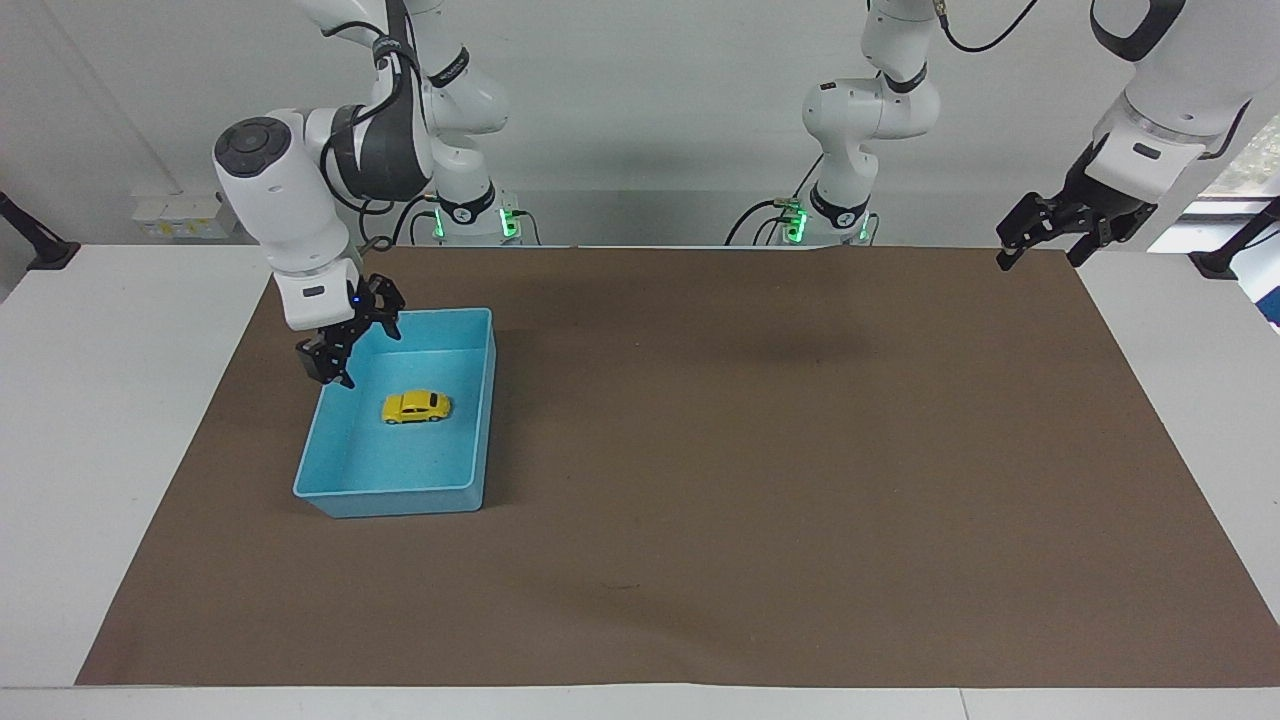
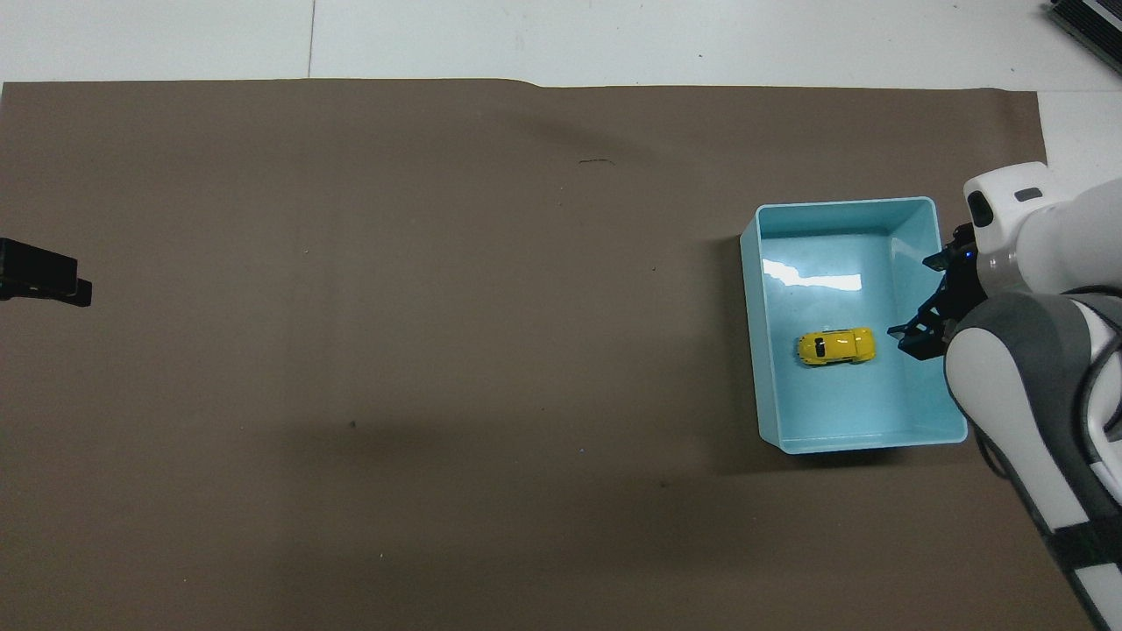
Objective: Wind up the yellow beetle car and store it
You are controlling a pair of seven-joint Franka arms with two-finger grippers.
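Observation:
The yellow beetle car stands on its wheels on the floor of the light blue bin, about in its middle. My right gripper hangs open and empty over the bin's rim at the right arm's end, beside the car and above it, touching neither. My left gripper waits open and empty in the air over the brown mat's edge at the left arm's end.
A brown mat covers most of the white table, and the bin stands on it toward the right arm's end. The right arm's white forearm overhangs the mat next to the bin.

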